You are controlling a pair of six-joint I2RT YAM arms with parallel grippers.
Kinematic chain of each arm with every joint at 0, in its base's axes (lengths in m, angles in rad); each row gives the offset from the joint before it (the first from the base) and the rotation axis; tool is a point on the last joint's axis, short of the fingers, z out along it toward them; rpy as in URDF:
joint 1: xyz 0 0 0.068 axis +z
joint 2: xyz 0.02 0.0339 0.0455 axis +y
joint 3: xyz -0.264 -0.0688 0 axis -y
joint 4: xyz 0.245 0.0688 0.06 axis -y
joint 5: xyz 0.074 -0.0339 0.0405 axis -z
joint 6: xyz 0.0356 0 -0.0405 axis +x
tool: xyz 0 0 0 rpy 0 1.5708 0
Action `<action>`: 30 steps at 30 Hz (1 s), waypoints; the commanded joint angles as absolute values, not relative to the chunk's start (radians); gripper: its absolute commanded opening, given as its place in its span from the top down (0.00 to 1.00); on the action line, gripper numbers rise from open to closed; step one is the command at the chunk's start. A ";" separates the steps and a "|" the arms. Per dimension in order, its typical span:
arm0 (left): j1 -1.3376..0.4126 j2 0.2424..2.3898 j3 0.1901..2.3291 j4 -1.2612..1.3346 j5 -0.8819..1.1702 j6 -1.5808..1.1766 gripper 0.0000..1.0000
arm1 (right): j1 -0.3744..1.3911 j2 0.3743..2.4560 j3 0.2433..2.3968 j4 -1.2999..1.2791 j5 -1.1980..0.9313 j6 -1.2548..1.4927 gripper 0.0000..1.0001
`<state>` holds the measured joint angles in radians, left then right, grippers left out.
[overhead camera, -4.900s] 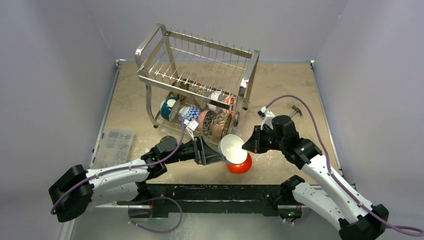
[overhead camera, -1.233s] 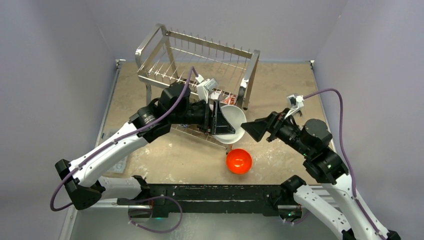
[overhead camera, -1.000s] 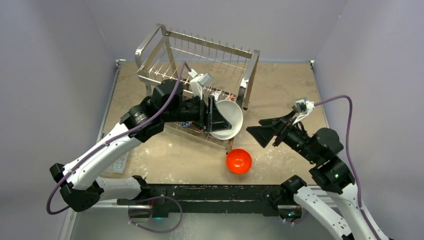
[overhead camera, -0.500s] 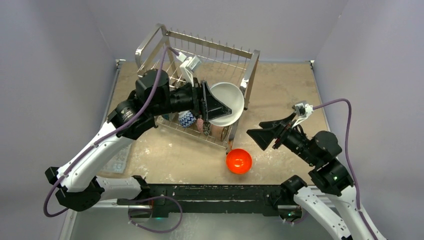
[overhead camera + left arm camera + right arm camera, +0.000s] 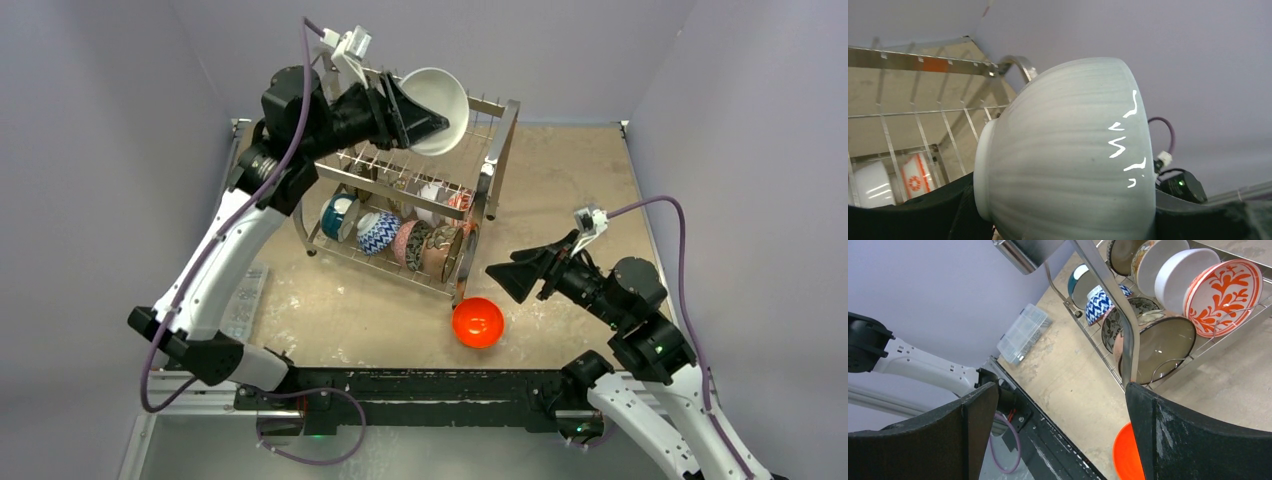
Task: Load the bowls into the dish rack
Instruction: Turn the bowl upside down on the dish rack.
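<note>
**Overhead, a white bowl is held above the dish rack**

Currently the white bowl [image 5: 440,92] is clamped in the left gripper [image 5: 420,108], and the arm is stretched high over the table [image 5: 580,180]. The bowl is tipped on its side, so that its hollow is seen from the top camera. In the left wrist view its ribbed outer wall and foot fill the frame, with a dark finger at either side of it. It is held up at the right end of the dish rack [image 5: 495,165], above the upper tier.

The upper tier's wires are seen bare where they are not hidden by the arm. Two rows of bowls are stood on edge in the lower tier. In the near row, from left to right, a teal bowl [image 5: 338,215], a blue-and-white bowl [image 5: 378,232], a dark patterned bowl [image 5: 410,242] and a brown bowl [image 5: 440,252] are lined up. Behind them a second white bowl [image 5: 432,195] and a red-patterned bowl [image 5: 458,200] are set at the right end.

An orange bowl [image 5: 478,322] is left upright on the table, just in front of the rack's near right leg.

The right gripper [image 5: 497,275] is held in the air just right of that leg and above the orange bowl. Its fingers are spread wide apart, and nothing is gripped between them.

A clear plastic box [image 5: 245,290] is lying at the table's left edge.
</note>
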<state>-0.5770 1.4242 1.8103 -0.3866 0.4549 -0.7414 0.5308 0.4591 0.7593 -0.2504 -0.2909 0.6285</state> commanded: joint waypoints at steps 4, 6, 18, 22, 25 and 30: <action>-0.450 1.516 1.900 -0.305 0.407 -0.654 1.00 | 0.528 0.452 0.741 -0.253 -0.312 0.609 0.01; -0.450 1.526 1.930 -0.359 0.293 -0.562 1.00 | 0.528 0.452 0.740 -0.262 -0.307 0.608 0.01; -0.453 1.515 1.945 -0.446 -0.158 -0.020 1.00 | 0.528 0.499 0.716 -0.252 -0.305 0.586 0.01; -0.474 1.522 1.942 -0.462 -0.241 0.141 1.00 | 0.529 0.505 0.709 -0.246 -0.304 0.584 0.01; -0.508 1.524 1.932 -0.469 -0.305 0.273 1.00 | 0.528 0.504 0.706 -0.247 -0.299 0.581 0.01; -0.631 1.476 1.787 -0.319 -0.536 0.556 1.00 | 0.529 0.506 0.692 -0.240 -0.302 0.579 0.01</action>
<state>-0.5488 1.5425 1.8503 -0.4828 -0.3321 0.2672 0.5308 0.5056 0.7094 -0.2783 -0.2966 0.6018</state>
